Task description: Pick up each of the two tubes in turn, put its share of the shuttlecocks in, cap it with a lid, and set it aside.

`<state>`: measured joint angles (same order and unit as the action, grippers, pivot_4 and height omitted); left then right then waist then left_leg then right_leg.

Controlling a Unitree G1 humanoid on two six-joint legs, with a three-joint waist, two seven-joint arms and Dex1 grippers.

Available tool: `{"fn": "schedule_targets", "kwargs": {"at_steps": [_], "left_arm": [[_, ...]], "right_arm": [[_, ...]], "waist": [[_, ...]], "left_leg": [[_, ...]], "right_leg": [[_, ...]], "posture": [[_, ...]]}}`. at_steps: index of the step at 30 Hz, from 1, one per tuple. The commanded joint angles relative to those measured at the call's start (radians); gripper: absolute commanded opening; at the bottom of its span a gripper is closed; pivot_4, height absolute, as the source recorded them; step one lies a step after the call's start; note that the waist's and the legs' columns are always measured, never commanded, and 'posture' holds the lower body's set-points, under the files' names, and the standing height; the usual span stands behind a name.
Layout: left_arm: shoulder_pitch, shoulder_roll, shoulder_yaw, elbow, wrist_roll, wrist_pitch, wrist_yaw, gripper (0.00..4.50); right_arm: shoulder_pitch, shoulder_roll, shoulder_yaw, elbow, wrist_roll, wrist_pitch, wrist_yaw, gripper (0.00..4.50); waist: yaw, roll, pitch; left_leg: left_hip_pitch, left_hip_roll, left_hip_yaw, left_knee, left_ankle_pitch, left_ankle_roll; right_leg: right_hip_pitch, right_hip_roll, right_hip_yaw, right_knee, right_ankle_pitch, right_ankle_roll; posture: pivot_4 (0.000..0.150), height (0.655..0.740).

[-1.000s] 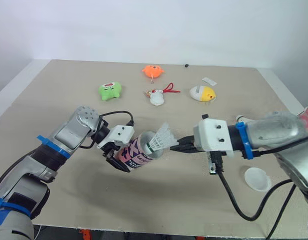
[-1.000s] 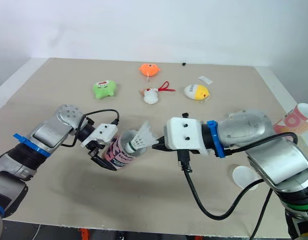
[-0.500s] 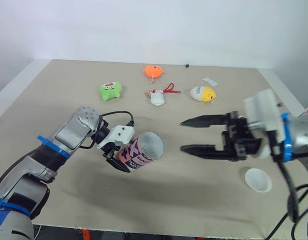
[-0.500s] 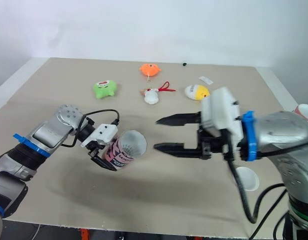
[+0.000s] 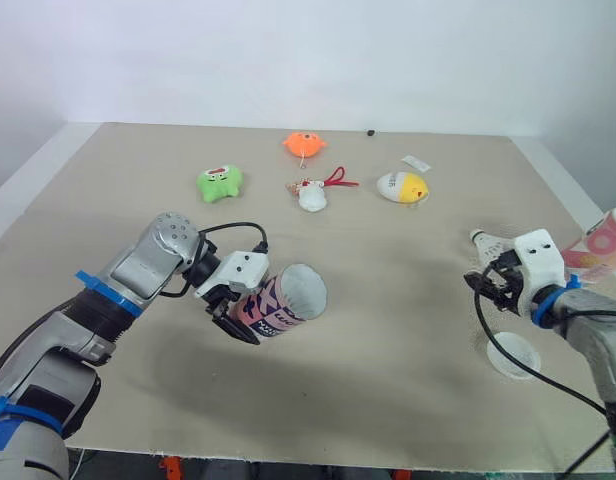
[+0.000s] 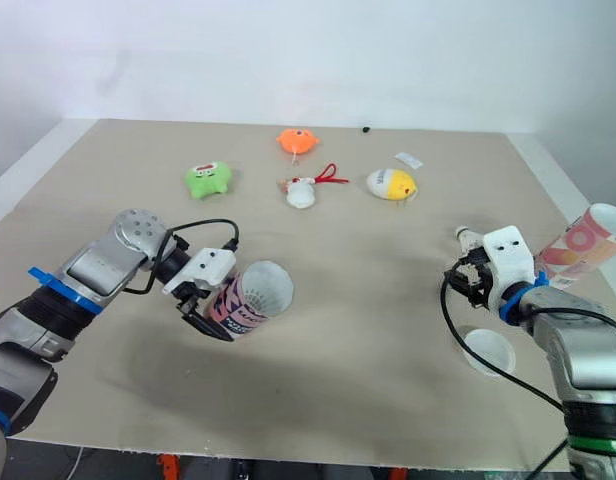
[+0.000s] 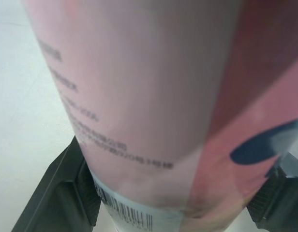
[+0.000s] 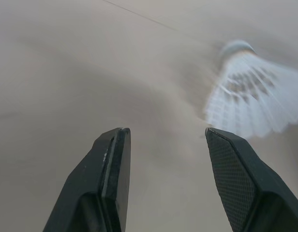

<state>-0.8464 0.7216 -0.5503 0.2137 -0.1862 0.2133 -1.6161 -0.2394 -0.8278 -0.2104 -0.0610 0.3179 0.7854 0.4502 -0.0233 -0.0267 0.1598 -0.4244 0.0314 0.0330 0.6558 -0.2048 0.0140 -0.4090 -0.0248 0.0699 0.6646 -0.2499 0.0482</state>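
A pink printed tube (image 5: 278, 308) is held tilted above the worktop (image 5: 388, 300), open mouth rightward. A second pink tube (image 5: 608, 243) sits at the right edge, with a white shuttlecock (image 5: 485, 243) and a round white lid (image 5: 513, 353) lying nearby.

No word or number can be read in full. The pink tube (image 7: 154, 96), seen close in the left wrist view, carries several short lines of small dark print along its side, but the letters are too blurred to spell. Below them, on the pale band at its end, stands a barcode (image 7: 125, 210). In the head views this tube shows big black letter-like shapes on pink, which I cannot make into a name. The second tube (image 6: 586, 238), at the right edge of the table (image 5: 388, 400), bears a large ring-like mark; I cannot tell if it is a letter. A small white tag (image 5: 419, 162) lies on the far part; any print on it is too small to see.
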Motion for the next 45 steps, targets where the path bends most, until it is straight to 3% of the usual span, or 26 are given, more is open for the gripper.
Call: {"fn": "schedule_targets", "kwargs": {"at_steps": [1, 11, 12, 14, 17, 18, 23, 27, 30, 33, 45], "left_arm": [[-0.007, 0.012, -0.005, -0.007, 0.007, -0.006, 0.002, 3.40], [0.008, 0.022, 0.012, -0.025, 0.008, 0.008, 0.002, 3.40], [0.009, 0.023, 0.014, -0.028, 0.008, 0.011, 0.002, 3.40], [0.011, 0.027, 0.019, -0.035, 0.010, 0.017, 0.002, 3.40], [0.016, 0.032, 0.026, -0.044, 0.011, 0.024, 0.002, 3.40], [0.019, 0.035, 0.028, -0.049, 0.010, 0.027, 0.002, 3.40], [0.029, 0.038, 0.035, -0.057, 0.013, 0.035, 0.002, 3.40], [0.027, 0.035, 0.034, -0.055, 0.014, 0.036, 0.002, 3.40], [0.022, 0.028, 0.032, -0.048, 0.015, 0.034, 0.002, 3.40], [0.018, 0.023, 0.030, -0.043, 0.015, 0.032, 0.002, 3.40], [0.006, 0.017, 0.022, -0.032, 0.014, 0.026, 0.002, 3.40]], "right_arm": [[-0.102, 0.019, 0.018, 0.115, -0.062, -0.057, -0.032, 2.68], [-0.329, 0.084, 0.090, 0.456, -0.172, -0.200, -0.035, 2.68], [-0.347, 0.089, 0.096, 0.487, -0.183, -0.219, -0.035, 2.20], [-0.370, 0.096, 0.104, 0.525, -0.199, -0.256, -0.028, 1.89], [-0.372, 0.094, 0.101, 0.525, -0.203, -0.277, -0.006, 0.34], [-0.366, 0.089, 0.098, 0.515, -0.202, -0.282, 0.002, 0.05], [-0.334, 0.036, 0.090, 0.353, -0.189, -0.248, 0.075, 0.05], [-0.271, -0.025, 0.094, 0.056, -0.107, -0.220, 0.232, 0.05], [-0.133, -0.116, 0.070, -0.320, 0.045, -0.271, 0.454, 0.05], [-0.058, -0.159, 0.043, -0.509, 0.137, -0.289, 0.555, 0.05], [-0.265, -0.179, 0.249, -0.595, 0.100, -0.294, 0.610, 0.05]], "waist": [[0.000, 0.001, 0.000], [-0.001, 0.001, 0.000], [-0.001, 0.001, 0.000], [-0.002, 0.001, 0.000], [-0.003, 0.001, 0.001], [-0.003, 0.001, 0.001], [-0.002, 0.002, 0.001], [-0.004, 0.007, 0.003], [0.002, 0.009, 0.004], [0.001, 0.009, 0.005], [0.000, 0.007, 0.006]], "left_leg": [[0.000, 0.000, 0.001, 0.000, 0.000, 0.000], [0.000, 0.000, 0.002, -0.001, 0.000, 0.000], [0.000, 0.000, 0.002, -0.001, 0.000, 0.000], [0.000, 0.000, 0.002, -0.001, 0.000, 0.000], [0.000, 0.000, 0.003, -0.001, 0.000, 0.001], [0.000, 0.000, 0.003, -0.002, -0.001, 0.001], [0.000, 0.000, 0.003, -0.002, -0.001, 0.001], [-0.001, 0.000, 0.003, -0.003, -0.001, 0.001], [-0.001, 0.001, 0.001, -0.003, -0.001, 0.002], [-0.001, 0.002, -0.004, -0.002, -0.003, 0.001], [-0.001, 0.001, -0.003, 0.001, -0.001, -0.002]], "right_leg": [[0.000, 0.000, 0.000, 0.000, 0.000, 0.000], [-0.001, 0.000, 0.001, 0.000, 0.002, 0.004], [-0.001, 0.000, 0.001, 0.000, 0.002, 0.004], [-0.001, 0.000, 0.001, 0.000, 0.002, 0.004], [-0.001, 0.000, 0.002, 0.000, 0.003, 0.004], [-0.002, 0.000, 0.002, 0.000, 0.003, 0.003], [-0.002, 0.000, 0.002, 0.000, 0.002, 0.003], [-0.003, 0.001, 0.002, 0.000, 0.002, 0.003], [-0.003, 0.002, 0.001, 0.000, 0.000, 0.004], [-0.001, 0.004, -0.003, 0.000, -0.002, 0.003], [-0.001, 0.001, -0.001, 0.000, -0.001, 0.000]], "posture": [[0.150, 0.7400], [0.150, 0.7400], [0.150, 0.7400], [0.150, 0.7400], [0.150, 0.7400], [0.150, 0.7400], [0.150, 0.7400], [0.150, 0.7400], [0.150, 0.7400], [0.150, 0.7400], [0.150, 0.7400]]}}
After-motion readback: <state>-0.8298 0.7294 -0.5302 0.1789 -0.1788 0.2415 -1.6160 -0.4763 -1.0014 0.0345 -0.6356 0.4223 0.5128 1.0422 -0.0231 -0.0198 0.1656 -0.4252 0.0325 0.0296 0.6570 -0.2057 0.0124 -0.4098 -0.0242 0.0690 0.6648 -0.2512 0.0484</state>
